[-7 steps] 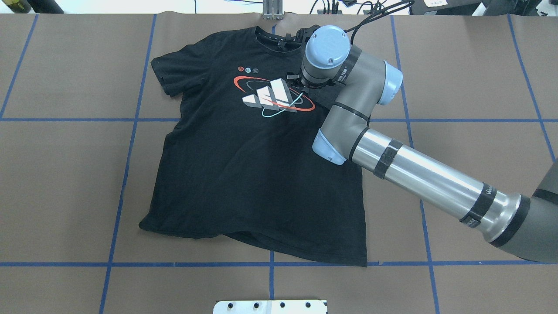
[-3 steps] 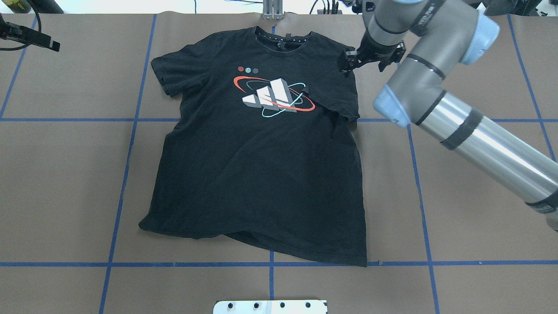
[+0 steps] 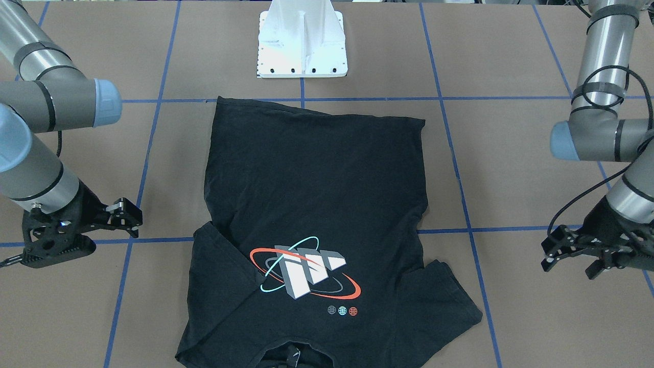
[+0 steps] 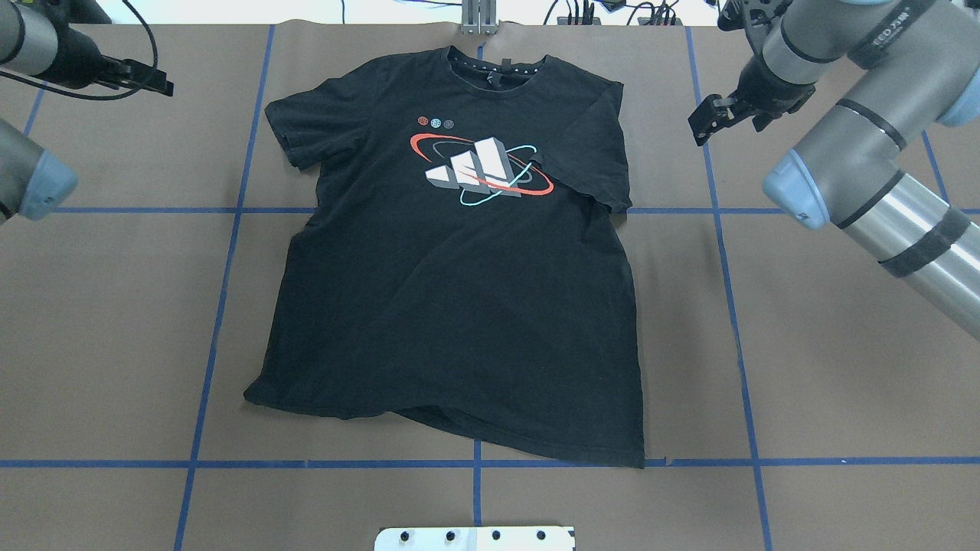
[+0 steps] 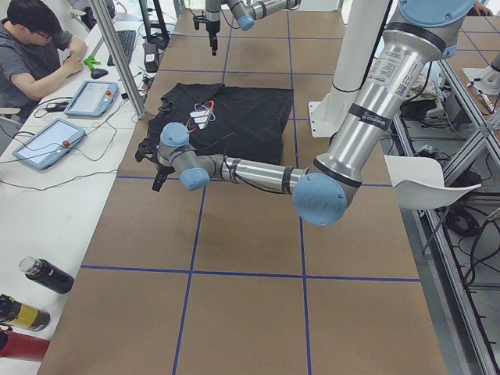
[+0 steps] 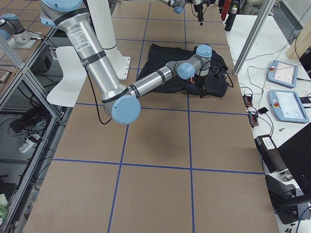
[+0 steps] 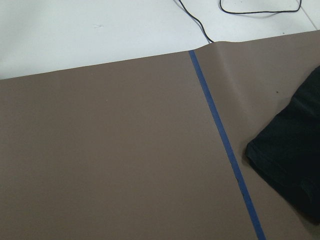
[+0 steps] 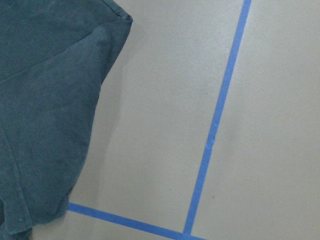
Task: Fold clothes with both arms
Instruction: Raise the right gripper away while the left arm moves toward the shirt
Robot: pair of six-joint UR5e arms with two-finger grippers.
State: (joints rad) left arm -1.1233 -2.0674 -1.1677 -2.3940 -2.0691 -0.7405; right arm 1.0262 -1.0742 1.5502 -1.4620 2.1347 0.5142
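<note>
Black cotton, the T-shirt (image 4: 459,306) lay print side up in the middle of the brown table (image 4: 804,344). Its collar pointed away from the robot and its hem toward the robot's base. The sleeve (image 4: 586,164) on the robot's right was folded in over the chest, its edge touching the print (image 4: 482,170); the other sleeve lay spread flat. The left gripper (image 3: 571,255) hung over bare table well apart from the shirt, jaws apart and empty. The right gripper (image 4: 727,116) hung near the folded sleeve, jaws also apart, holding nothing.
</note>
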